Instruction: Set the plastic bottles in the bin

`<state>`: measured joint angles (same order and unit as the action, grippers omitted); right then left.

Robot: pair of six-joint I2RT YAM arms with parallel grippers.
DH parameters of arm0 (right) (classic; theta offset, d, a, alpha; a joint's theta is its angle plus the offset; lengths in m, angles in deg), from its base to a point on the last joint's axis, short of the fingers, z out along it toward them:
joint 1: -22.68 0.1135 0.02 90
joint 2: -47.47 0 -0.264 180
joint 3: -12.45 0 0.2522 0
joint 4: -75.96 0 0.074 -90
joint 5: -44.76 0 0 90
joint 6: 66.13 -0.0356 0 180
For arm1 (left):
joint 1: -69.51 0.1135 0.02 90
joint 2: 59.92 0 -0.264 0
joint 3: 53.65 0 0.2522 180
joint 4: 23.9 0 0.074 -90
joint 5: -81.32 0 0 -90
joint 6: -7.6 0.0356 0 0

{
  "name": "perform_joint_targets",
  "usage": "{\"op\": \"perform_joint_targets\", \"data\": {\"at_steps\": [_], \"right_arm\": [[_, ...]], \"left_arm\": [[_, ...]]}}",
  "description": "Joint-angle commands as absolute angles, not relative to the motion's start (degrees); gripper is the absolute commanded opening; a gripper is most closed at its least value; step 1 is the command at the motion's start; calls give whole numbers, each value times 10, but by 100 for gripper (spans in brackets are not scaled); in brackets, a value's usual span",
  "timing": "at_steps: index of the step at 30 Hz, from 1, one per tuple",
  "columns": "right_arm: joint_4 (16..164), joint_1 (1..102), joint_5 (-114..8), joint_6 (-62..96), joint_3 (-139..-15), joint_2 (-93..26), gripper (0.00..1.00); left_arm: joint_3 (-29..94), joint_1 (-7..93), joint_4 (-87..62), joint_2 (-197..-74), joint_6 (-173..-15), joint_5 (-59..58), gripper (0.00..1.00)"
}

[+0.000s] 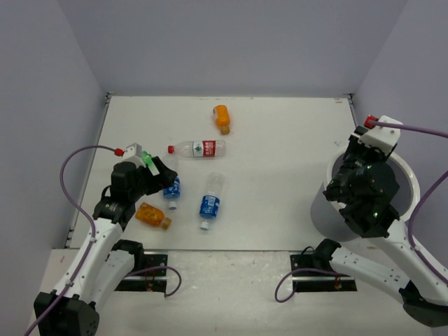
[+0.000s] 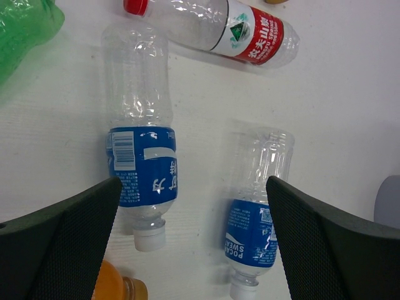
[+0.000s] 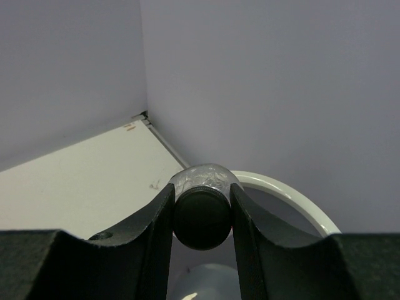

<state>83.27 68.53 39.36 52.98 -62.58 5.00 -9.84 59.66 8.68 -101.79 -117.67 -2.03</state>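
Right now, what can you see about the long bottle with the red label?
The red-labelled bottle is clear, crinkly plastic and looks empty. It has a red cap and a red and white label with a small green mark. It lies on its side on the white table, cap pointing left in the top view. Nothing grips it. The bottom of a blue-labelled bottle lies close to its cap end; I cannot tell if they touch.

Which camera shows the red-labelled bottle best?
The left wrist view: the red-labelled bottle lies close, label sharp, its red cap and part of its body clipped by the top edge. The top external view shows it whole but small. The right wrist view does not show it.
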Motion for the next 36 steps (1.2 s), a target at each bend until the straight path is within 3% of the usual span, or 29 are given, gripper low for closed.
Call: {"op": "perform_joint_targets", "data": {"at_steps": [1, 7, 17, 19, 24, 31, 32, 34, 35, 36], "right_arm": [[797, 686, 452, 533, -624, 85, 9], [795, 686, 452, 537, -612, 103, 19], [792, 690, 452, 534, -595, 115, 79], [792, 690, 452, 535, -596, 111, 85], [762, 692, 451, 558, -600, 87, 93], [770, 692, 391, 589, -657, -43, 99], [806, 693, 360, 558, -676, -68, 99], [1051, 693, 220, 328, -741, -130, 99], [1201, 691, 214, 318, -798, -157, 99], [1253, 675, 14, 281, -856, -178, 99]], "left_arm": [[-103, 593, 65, -1016, -1161, -23, 100], [-102, 593, 66, -1020, -1162, -33, 100], [-101, 593, 68, -1010, -1166, -45, 100], [-101, 593, 68, -1011, -1165, -45, 100], [-100, 593, 68, -1015, -1166, -44, 100], [-99, 593, 69, -1017, -1166, -40, 100], [-99, 593, 69, -1017, -1166, -40, 100], [-99, 593, 68, -1017, -1164, -41, 100], [-99, 593, 68, -1017, -1165, -42, 100], [-100, 593, 69, -1017, -1165, -42, 100]]}}
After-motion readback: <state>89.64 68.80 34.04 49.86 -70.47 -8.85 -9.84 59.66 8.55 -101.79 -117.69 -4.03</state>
